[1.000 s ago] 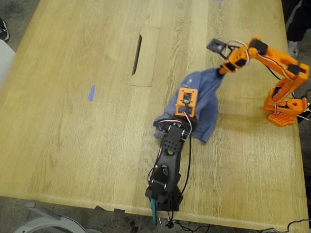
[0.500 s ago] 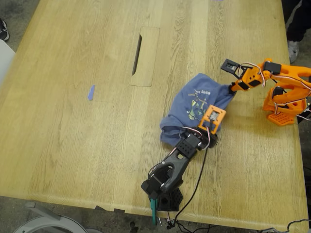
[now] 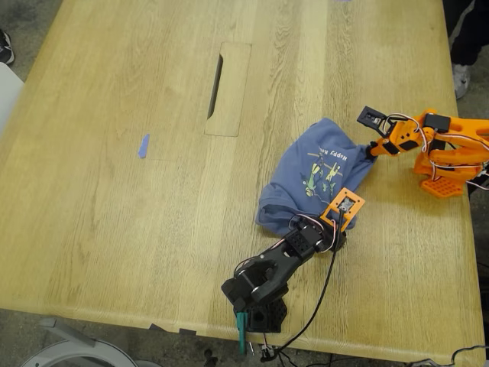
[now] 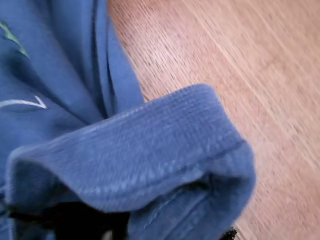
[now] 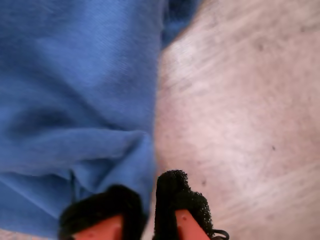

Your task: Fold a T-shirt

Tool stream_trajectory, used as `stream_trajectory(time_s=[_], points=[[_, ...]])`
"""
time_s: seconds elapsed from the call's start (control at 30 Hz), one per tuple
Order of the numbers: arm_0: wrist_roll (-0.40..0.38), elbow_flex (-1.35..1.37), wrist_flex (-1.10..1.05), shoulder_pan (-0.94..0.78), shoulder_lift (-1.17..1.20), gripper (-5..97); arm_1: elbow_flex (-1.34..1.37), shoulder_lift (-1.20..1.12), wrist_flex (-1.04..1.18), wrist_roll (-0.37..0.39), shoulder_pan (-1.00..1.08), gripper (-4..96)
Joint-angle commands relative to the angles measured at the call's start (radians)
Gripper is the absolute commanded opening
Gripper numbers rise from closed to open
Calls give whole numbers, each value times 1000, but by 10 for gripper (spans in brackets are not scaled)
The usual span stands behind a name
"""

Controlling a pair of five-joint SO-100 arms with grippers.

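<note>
The periwinkle-blue T-shirt (image 3: 306,180) lies bunched on the wooden table right of centre in the exterior view, its green-and-yellow print facing up. My first gripper (image 3: 335,227), on the black arm, is shut on the shirt's near edge. The first wrist view shows a thick hem (image 4: 150,150) folded over the dark jaws. My second gripper (image 3: 372,150), on the orange arm, is shut on the shirt's right edge. In the second wrist view its black-padded fingers (image 5: 177,195) pinch a fold of the blue cloth (image 5: 80,100) low over the wood.
A small blue tape scrap (image 3: 143,145) lies at the exterior view's left. A rectangular cable hatch (image 3: 228,88) sits in the tabletop above the shirt. The orange arm's base (image 3: 443,172) stands near the right edge, the black arm's base (image 3: 256,306) near the front edge.
Both grippers have pulled the shirt toward the exterior view's right and nearer the front. The cloth has spread so the print shows. The orange arm has drawn back and lowered.
</note>
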Motion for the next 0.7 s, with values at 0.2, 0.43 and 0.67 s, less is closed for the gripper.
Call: stream_trajectory(time_s=[0.2,0.43,0.67], points=[[41,-69,34,5,5,497,-55,63,147,-5,72,200],[21,-215,133,6,5,621,-172,61,219,-9,118,227],[31,-430,279,31,5,648,-331,57,322,-12,104,232]])
